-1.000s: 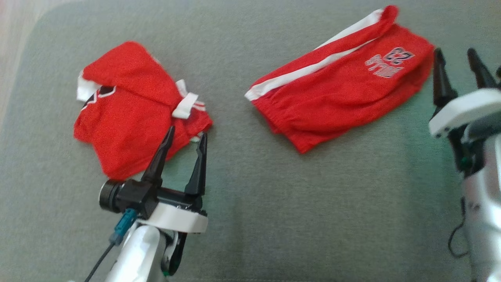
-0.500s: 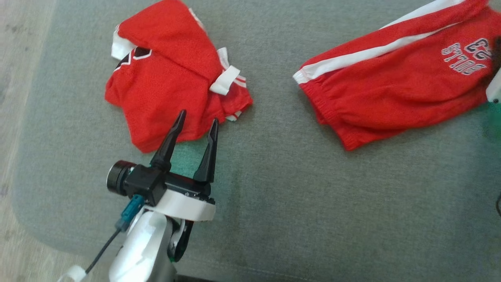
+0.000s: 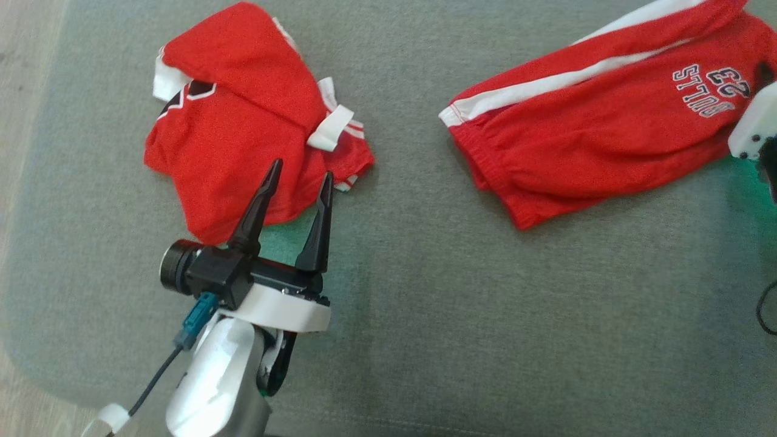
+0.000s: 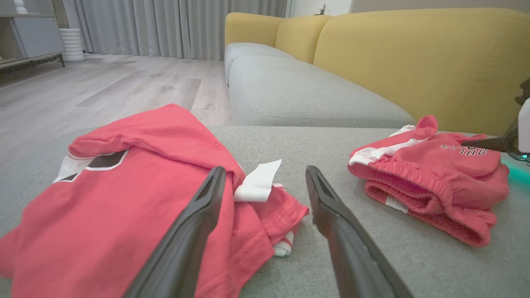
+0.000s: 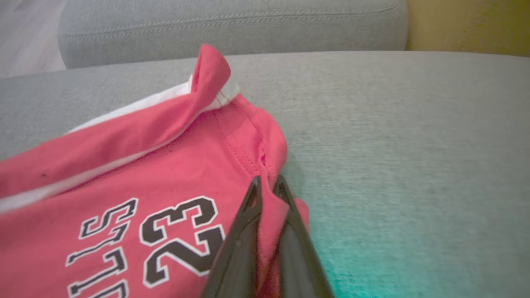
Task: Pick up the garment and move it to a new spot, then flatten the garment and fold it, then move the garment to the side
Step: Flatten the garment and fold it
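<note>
A two-armed robot's right end effector (image 5: 268, 179) has its dark fingers pressed together on a fold of red cloth at the edge of the red shorts (image 3: 583, 145), just beside the dark, white-outlined "BULLS 23" print. The shorts lie flattened and doubled over on a grey cushion (image 3: 425, 303), on the robot's right side, with a white stripe running along their far edge and the gathered waistband pointing toward the middle of the cushion. A greenish glow falls on the grey fabric next to the pinched corner. On the robot's left, well apart from the shorts, a crumpled red jersey (image 3: 237, 139) with white trim and a dark patch at one edge sits in a loose heap. The left end effector (image 3: 303, 170) hangs at the jersey's near edge with its two long fingers spread wide and nothing between them; seen from the left wrist, one finger crosses the red cloth while the other stands over bare cushion, and whether either touches the fabric cannot be told. Beyond the cushion stand a yellow sofa back (image 4: 414, 62), pale wooden floor (image 4: 103, 82) and grey curtains (image 4: 165, 25).
</note>
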Robot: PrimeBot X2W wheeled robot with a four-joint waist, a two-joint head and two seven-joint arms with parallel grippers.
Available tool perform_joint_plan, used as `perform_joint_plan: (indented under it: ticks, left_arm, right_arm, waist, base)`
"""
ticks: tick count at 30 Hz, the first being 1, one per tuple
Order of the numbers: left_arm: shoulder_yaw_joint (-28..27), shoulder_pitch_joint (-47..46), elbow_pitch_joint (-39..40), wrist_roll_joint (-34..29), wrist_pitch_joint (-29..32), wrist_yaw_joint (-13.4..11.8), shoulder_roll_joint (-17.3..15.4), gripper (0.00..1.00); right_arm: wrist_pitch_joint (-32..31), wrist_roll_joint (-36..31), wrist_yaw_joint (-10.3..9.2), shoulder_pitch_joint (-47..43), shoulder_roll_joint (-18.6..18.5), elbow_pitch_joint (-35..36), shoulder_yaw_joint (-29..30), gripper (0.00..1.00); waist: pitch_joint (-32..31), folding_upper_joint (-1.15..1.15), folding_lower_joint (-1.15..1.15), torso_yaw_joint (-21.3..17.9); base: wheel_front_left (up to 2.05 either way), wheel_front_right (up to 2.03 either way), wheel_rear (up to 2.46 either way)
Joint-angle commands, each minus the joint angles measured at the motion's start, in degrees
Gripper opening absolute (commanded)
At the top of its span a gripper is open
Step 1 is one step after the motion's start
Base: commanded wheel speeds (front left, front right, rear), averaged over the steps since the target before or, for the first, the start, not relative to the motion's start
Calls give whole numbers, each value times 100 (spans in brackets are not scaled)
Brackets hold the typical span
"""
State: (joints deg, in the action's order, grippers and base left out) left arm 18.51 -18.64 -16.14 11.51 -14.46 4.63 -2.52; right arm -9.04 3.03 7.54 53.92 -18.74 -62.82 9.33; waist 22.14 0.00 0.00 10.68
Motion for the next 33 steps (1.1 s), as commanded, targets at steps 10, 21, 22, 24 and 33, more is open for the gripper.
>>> perform_joint_plan:
  ticks: [10,21,22,24,33]
  left_arm:
    - [-326,125,132,-116,-53,18,-36,100]
    - [-393,308,102,-212,-53,94,-36,100]
    - [-402,320,86,-218,-53,100,-36,100]
    - [-418,347,67,-224,-53,107,-36,100]
    - [-436,576,35,-170,-53,89,-36,100]
  right_arm:
    - [645,614,-5,-554,-566,-32,136,0]
    - [1200,835,-5,-757,-557,-189,390,0]
    - [1267,865,-5,-746,-500,-160,365,0]
    - [1372,943,-5,-718,-362,-77,262,0]
    - [1411,1864,-5,-803,382,700,-591,0]
  waist:
    - [-524,0,0,-465]
    - [-708,0,0,-524]
    - [-743,0,0,-516]
    - [-825,0,0,-498]
    - [-1286,0,0,-396]
  base:
    - [0,0,0]
    - [0,0,0]
    - [0,0,0]
    - [0,0,0]
    - [0,0,0]
